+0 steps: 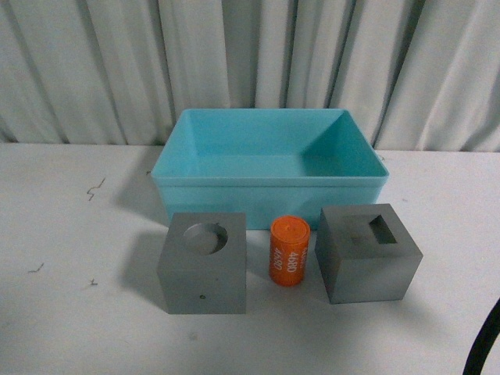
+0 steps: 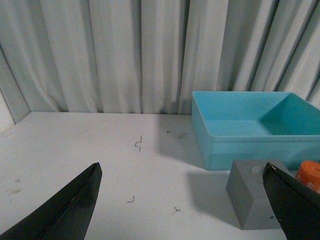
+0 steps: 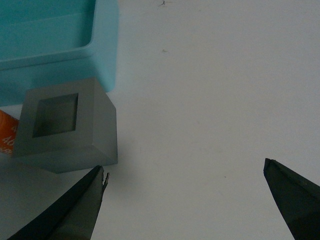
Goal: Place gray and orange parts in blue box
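Front view had the blue box (image 1: 269, 181) at the centre of the frame, a little above the middle, standing on the white table (image 1: 70, 312) before a pale curtain (image 1: 94, 70), its floor bare. Below it ran a row of three parts. The gray cube with a round recess (image 1: 203, 273) sat at lower centre-left, the orange cylinder (image 1: 290, 250) stood upright in the middle, and the gray cube with a square recess (image 1: 367, 262) sat at lower centre-right, turned slightly. A gap showed between the cylinder and the round-recess cube, and it stood just beside the other one. All three sat in front of the box, outside it.

Left wrist view showed the left gripper (image 2: 181, 167) with its jaws spread wide, holding nothing, over the table. Right wrist view showed the right gripper (image 3: 183, 164) likewise spread wide and empty, with the square-recess cube just beside one fingertip.
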